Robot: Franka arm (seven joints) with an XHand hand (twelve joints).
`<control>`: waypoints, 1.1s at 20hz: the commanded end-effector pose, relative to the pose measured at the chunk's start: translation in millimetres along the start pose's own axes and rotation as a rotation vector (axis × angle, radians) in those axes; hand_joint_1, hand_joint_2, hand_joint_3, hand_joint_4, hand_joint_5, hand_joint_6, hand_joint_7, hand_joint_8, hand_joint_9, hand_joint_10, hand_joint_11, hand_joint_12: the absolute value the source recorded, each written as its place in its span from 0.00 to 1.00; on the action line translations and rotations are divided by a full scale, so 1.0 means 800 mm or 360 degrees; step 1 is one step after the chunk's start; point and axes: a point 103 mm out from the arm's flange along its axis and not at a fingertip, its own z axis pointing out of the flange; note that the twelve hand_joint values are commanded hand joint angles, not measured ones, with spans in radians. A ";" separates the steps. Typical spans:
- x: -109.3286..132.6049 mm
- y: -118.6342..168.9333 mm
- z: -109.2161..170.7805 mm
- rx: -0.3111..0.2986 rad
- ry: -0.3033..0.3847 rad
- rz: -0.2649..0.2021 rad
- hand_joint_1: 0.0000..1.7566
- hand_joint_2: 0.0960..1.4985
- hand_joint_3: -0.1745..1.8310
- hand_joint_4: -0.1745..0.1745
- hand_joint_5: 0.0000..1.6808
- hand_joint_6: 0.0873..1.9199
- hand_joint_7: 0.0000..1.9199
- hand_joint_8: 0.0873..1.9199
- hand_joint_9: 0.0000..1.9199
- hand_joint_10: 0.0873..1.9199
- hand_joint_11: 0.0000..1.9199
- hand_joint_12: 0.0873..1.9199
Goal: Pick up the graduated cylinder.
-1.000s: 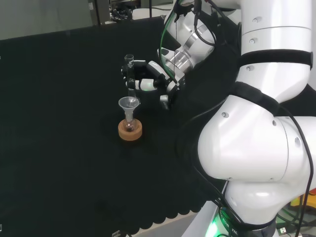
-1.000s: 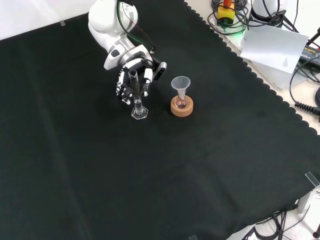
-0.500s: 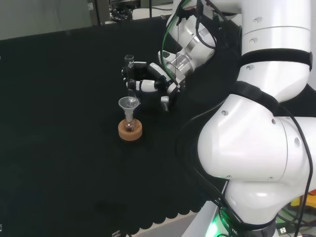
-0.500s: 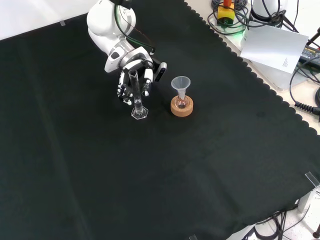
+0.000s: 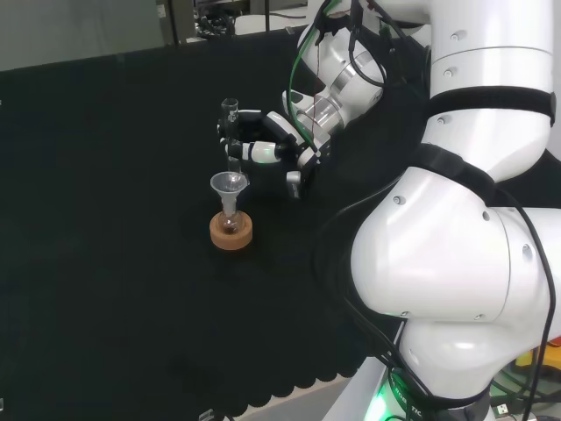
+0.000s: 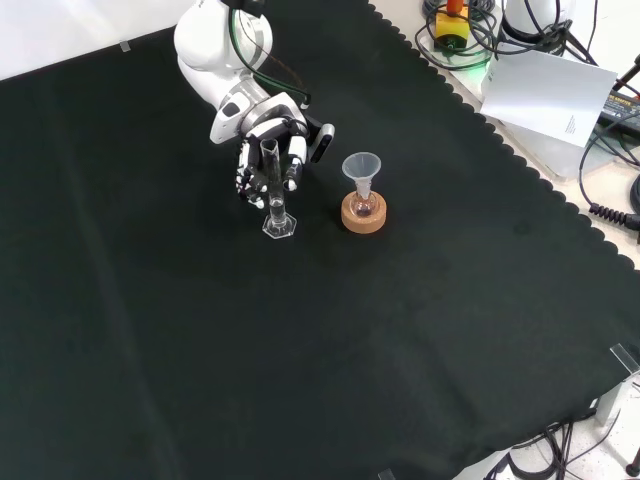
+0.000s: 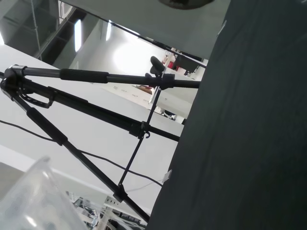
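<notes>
The graduated cylinder (image 5: 230, 132) is a thin clear tube that stands upright on its six-sided foot (image 6: 279, 226) on the black cloth. The hand (image 5: 263, 151) reaches at it from the right in the head view. Its lightly bent fingers (image 6: 249, 175) lie against and either side of the tube's upper half (image 6: 270, 175). The thumb (image 6: 320, 143) curls in on the tube's right side, close to the glass. The foot rests on the cloth. A blurred clear glass edge (image 7: 33, 196) shows close in the wrist view.
A small flask with a clear funnel (image 6: 361, 165) sits on a cork ring (image 6: 363, 213) just right of the cylinder in the front view, in front of it in the head view (image 5: 230, 230). Paper (image 6: 550, 95) and cables lie past the cloth's scalloped edge.
The wrist has shifted a little and the fingers have drawn closer round the tube. The cylinder and the flask stand where they were.
</notes>
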 end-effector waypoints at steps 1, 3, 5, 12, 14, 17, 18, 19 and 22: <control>0.004 -0.001 -0.004 -0.0032 -0.0105 0.0037 0.65 0.75 0.06 0.19 0.54 0.51 0.46 0.30 0.56 0.12 0.48 0.52; 0.007 -0.001 -0.007 -0.0029 -0.0154 0.0047 0.65 0.76 0.08 0.08 0.53 0.56 0.48 0.31 0.58 0.11 0.51 0.50; 0.010 -0.001 -0.011 -0.0012 -0.0220 0.0048 0.65 0.76 0.08 0.02 0.53 0.57 0.48 0.32 0.60 0.11 0.53 0.48; 0.028 0.004 -0.023 0.0014 -0.0450 0.0049 0.69 0.76 0.09 0.00 0.51 0.59 0.46 0.55 0.62 0.10 0.54 0.47; 0.036 0.005 -0.028 0.0024 -0.0535 0.0058 0.70 0.76 0.09 0.00 0.52 0.58 0.47 0.57 0.63 0.10 0.55 0.47; 0.045 0.002 -0.039 0.0000 -0.0612 0.0081 0.71 0.75 0.09 0.00 0.54 0.55 0.49 0.55 0.65 0.09 0.56 0.46; 0.048 0.000 -0.043 0.0000 -0.0631 0.0087 0.71 0.74 0.09 0.00 0.55 0.54 0.49 0.54 0.65 0.08 0.56 0.46; 0.052 -0.002 -0.047 -0.0002 -0.0659 0.0094 0.71 0.74 0.09 0.00 0.55 0.53 0.50 0.53 0.66 0.08 0.56 0.46; 0.064 -0.006 -0.056 0.0021 -0.0733 0.0103 0.72 0.73 0.09 0.00 0.56 0.52 0.51 0.52 0.67 0.07 0.58 0.45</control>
